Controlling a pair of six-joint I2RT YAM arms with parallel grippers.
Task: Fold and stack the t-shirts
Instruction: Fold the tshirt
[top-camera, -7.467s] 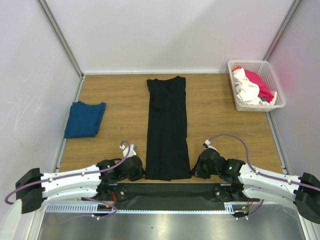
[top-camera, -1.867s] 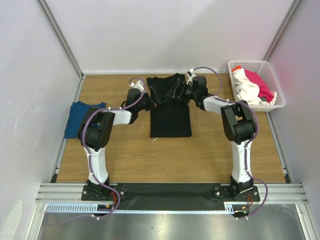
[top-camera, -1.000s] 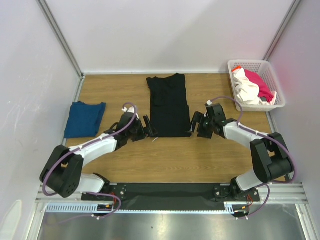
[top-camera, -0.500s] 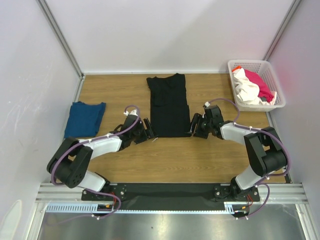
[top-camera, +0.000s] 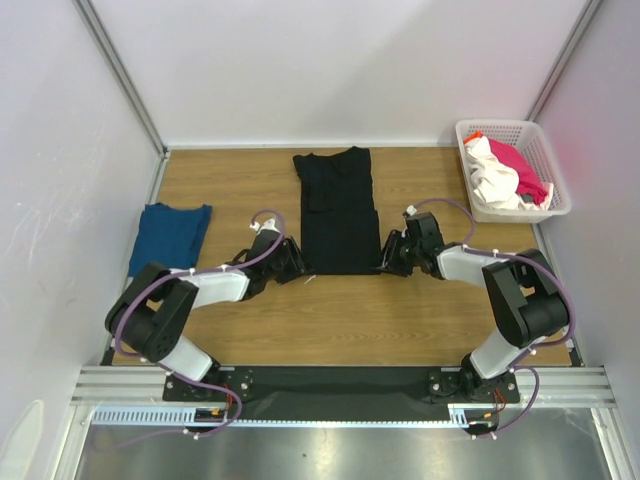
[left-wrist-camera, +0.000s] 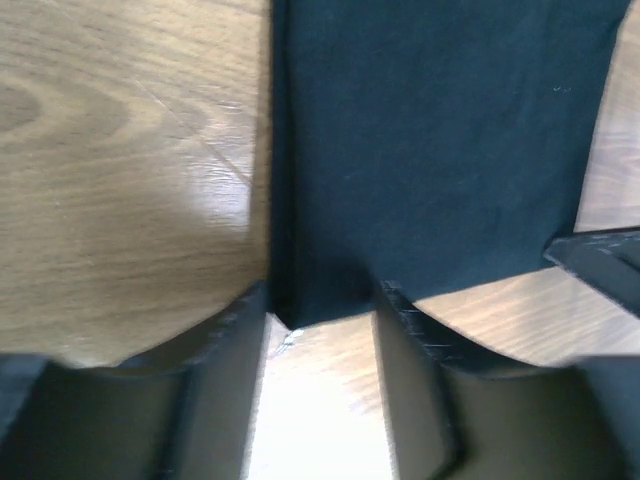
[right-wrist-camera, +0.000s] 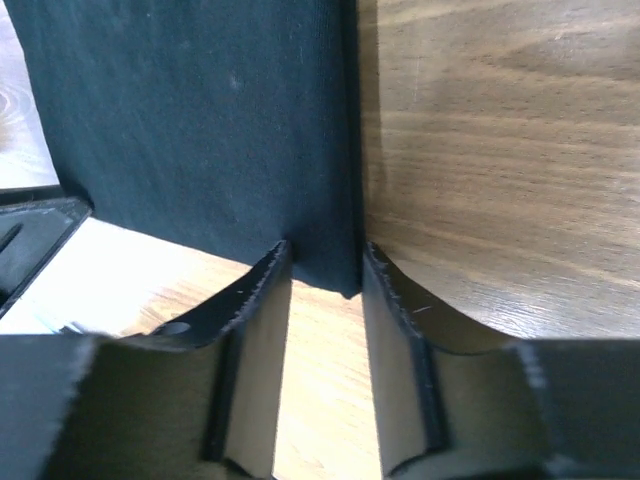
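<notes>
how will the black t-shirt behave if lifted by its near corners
Likely floppy: the black t-shirt lies flat in thin folded layers, so it should sag between the corners. Being thin cloth, probably light. Layers may slide apart.

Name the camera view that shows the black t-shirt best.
The top external view: the black t-shirt lies whole there on the table. The left wrist view shows only its near part, with the near left corner between the fingers; the right wrist view only its near part, with the near right corner.

Wooden table (top-camera: 420, 320), black t-shirt (top-camera: 336, 210), blue t-shirt (top-camera: 168, 238), white basket (top-camera: 500, 124)
</notes>
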